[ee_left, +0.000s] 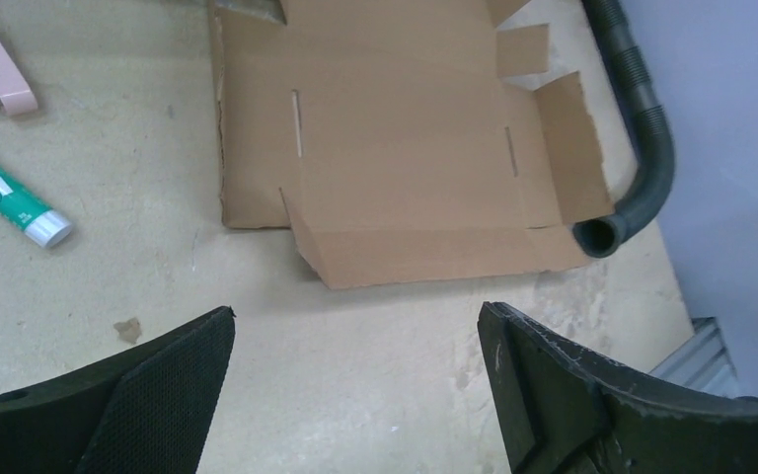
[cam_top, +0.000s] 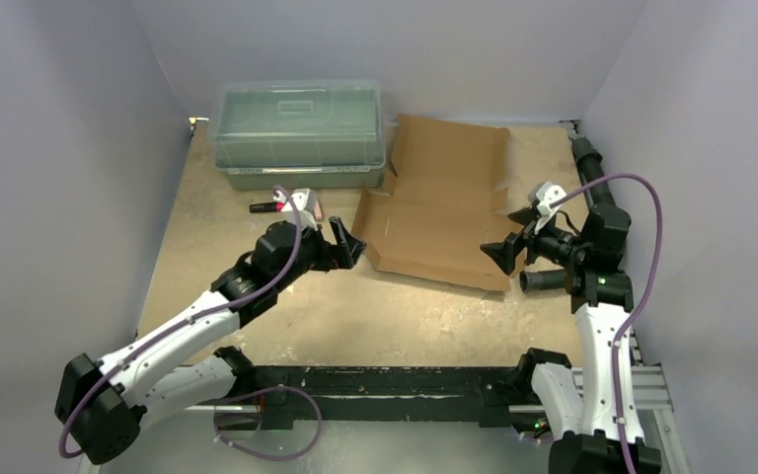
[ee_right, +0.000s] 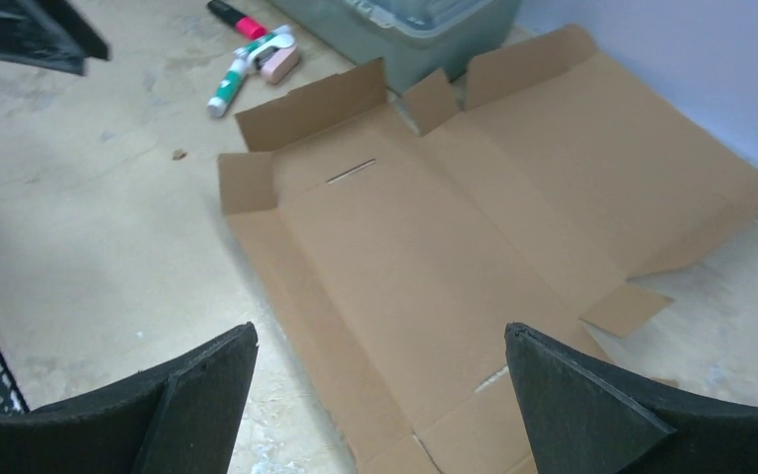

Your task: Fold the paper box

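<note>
The paper box [cam_top: 444,197] is a brown die-cut cardboard sheet lying mostly flat on the table, right of centre, with a few flaps slightly raised. In the left wrist view the paper box [ee_left: 405,148] lies ahead of the fingers. From the right wrist, the paper box [ee_right: 454,237] spreads beneath and beyond the fingers. My left gripper [cam_top: 347,242] stands open just left of the sheet's near left corner, holding nothing. My right gripper [cam_top: 505,255] stands open at the sheet's near right edge, also holding nothing.
A clear greenish lidded bin [cam_top: 299,133] stands at the back, left of the cardboard. Pens and a small pink item [cam_top: 281,206] lie in front of the bin. A black corrugated hose [cam_top: 592,173] runs along the right edge. Grey walls enclose the table.
</note>
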Available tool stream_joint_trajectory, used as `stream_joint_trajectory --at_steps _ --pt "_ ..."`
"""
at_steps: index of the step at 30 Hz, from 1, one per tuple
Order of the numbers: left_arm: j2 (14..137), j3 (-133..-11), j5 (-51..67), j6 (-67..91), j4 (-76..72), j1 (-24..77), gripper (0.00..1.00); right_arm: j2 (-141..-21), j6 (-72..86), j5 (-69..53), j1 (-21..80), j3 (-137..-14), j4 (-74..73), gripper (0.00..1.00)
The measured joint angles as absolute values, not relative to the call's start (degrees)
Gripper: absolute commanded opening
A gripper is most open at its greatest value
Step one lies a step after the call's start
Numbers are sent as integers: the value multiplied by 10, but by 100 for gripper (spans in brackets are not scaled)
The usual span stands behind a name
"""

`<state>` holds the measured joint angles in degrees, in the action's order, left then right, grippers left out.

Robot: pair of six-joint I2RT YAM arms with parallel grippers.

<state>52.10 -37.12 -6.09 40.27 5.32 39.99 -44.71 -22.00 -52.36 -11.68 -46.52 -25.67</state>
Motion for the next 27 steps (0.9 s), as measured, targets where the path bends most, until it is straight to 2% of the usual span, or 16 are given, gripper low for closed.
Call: stream_joint_trajectory --at_steps 7,12,18,24,27 --pt "653 -389 -96 346 0 399 79 -484 -260 -581 -117 -443 -256 99" --pt "755 -408 -120 312 -52 381 66 -487 -267 -594 -117 -443 -256 99" --pt "850 -433 -120 262 -100 348 55 -487 -267 -596 -117 -443 -256 99" --pt "929 -495 -118 193 -120 347 37 -487 -267 -597 -117 -443 -256 99" --pt "961 -523 -119 163 -121 347 31 -487 -267 -597 -117 -443 -256 99"
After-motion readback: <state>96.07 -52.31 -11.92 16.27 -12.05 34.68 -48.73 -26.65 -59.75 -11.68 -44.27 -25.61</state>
